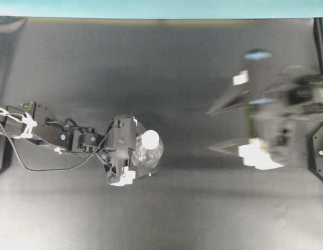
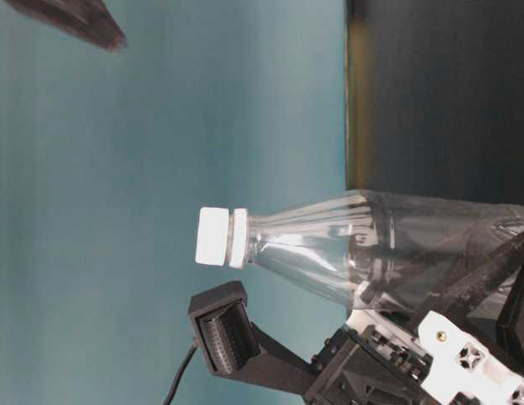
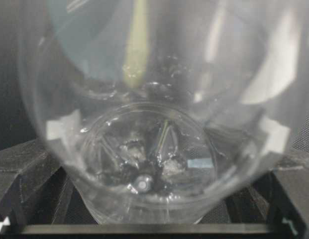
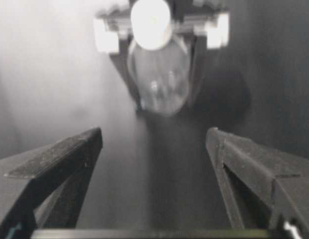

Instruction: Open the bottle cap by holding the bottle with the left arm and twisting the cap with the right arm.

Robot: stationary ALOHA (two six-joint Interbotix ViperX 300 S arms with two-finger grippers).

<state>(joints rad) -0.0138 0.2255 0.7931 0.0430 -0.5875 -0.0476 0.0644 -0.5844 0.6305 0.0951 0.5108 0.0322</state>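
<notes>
The clear bottle (image 1: 151, 153) stands on the dark table with its white cap (image 1: 150, 139) on top. My left gripper (image 1: 134, 151) is shut on the bottle's body. In the left wrist view the bottle's base (image 3: 144, 164) fills the frame between the black fingers (image 3: 25, 172). My right gripper (image 1: 209, 130) is open and empty, blurred, well to the right of the bottle. In the right wrist view its open jaws (image 4: 154, 144) face the bottle (image 4: 159, 82) and cap (image 4: 150, 17) from a distance. The side view shows the bottle (image 2: 371, 249) and cap (image 2: 213, 236).
The dark table (image 1: 151, 67) stretches round the bottle. A teal wall strip (image 1: 151, 8) runs along the far edge. The left arm's loose cable (image 1: 41, 167) lies on the table at the left. The right arm's base (image 1: 320, 151) is at the right edge.
</notes>
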